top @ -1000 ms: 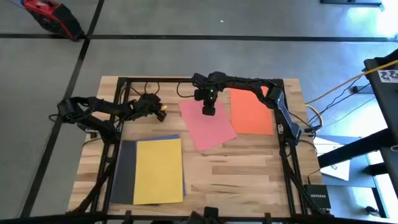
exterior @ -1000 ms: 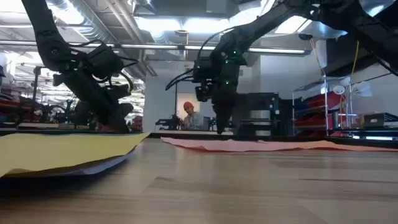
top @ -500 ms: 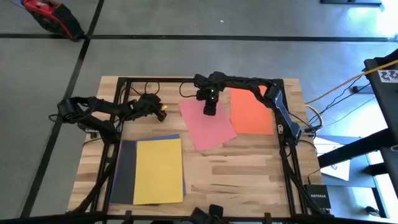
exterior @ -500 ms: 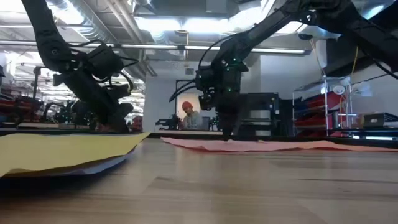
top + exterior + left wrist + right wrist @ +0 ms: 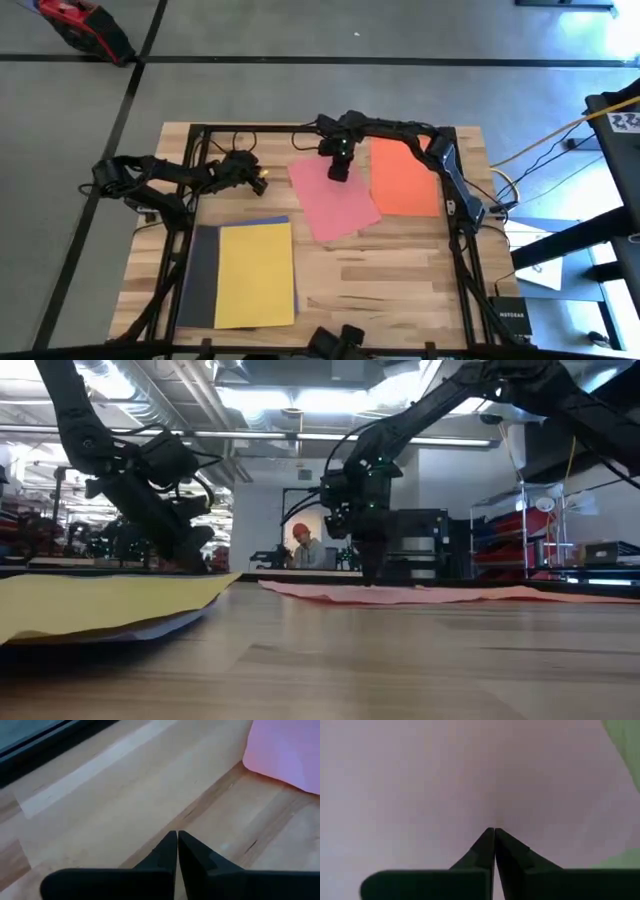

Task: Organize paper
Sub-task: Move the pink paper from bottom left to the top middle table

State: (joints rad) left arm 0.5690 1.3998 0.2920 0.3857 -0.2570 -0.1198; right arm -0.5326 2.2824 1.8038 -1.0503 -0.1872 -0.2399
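A pink sheet of paper (image 5: 338,208) lies flat and skewed at the table's far middle, next to an orange sheet (image 5: 405,180) on its right. At the near left a yellow sheet (image 5: 255,275) lies on a dark blue sheet (image 5: 272,220) and a black one (image 5: 203,275). My right gripper (image 5: 340,173) is shut and stands low over the pink sheet's far part. My left gripper (image 5: 258,183) is shut over bare wood at the far left, with the pink sheet's corner (image 5: 290,755) ahead of it. My right gripper points down from above, and its shut fingertips (image 5: 494,831) meet the top face of the pink sheet (image 5: 420,770) near its far edge. In the low view the tips (image 5: 368,580) reach the level of the sheet. The sheet lies flat on the table.
A black metal frame (image 5: 190,200) runs along the table's far, left and right sides, with cables at the far edge. A dark box (image 5: 510,318) sits at the near right corner. A person (image 5: 305,545) shows in the room beyond. Bare wood lies at the near right.
My right gripper has moved a little toward the table's far right, staying shut and low on the pink sheet. The sheet itself has not visibly shifted.
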